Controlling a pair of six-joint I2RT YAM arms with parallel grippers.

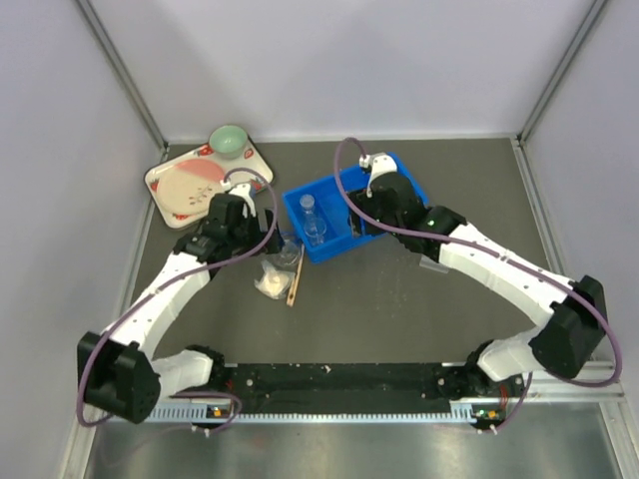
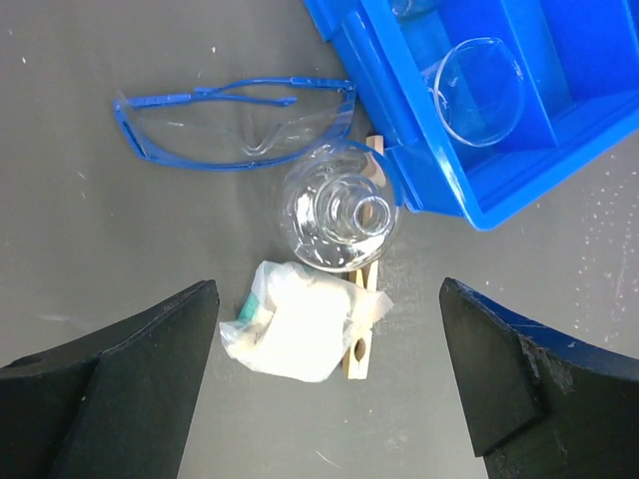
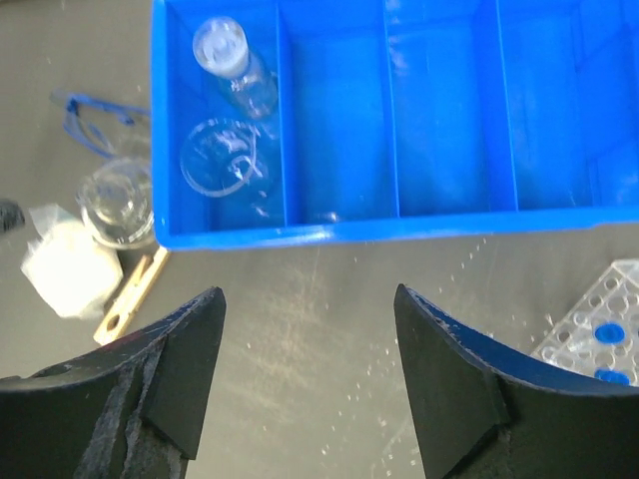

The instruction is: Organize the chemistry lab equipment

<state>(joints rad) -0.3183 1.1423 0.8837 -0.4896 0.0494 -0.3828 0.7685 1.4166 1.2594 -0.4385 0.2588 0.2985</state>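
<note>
A blue divided bin (image 1: 339, 190) holds a small glass bottle (image 3: 232, 55) and a beaker (image 3: 222, 168) in its left compartment. Beside the bin on the table lie a round glass flask (image 2: 337, 208), blue safety glasses (image 2: 240, 125), a white plastic bag (image 2: 300, 319) and a wooden clamp (image 2: 361, 349) partly under the bag and flask. My left gripper (image 2: 327, 289) is open and empty, hovering above the bag. My right gripper (image 3: 308, 294) is open and empty, above the bin (image 3: 399, 228) near its front wall.
A clear test-tube rack (image 3: 599, 329) with blue caps sits right of my right gripper, near the bin. A patterned tray (image 1: 175, 185) with a green bowl (image 1: 229, 141) stands at the back left. Enclosure walls surround the table.
</note>
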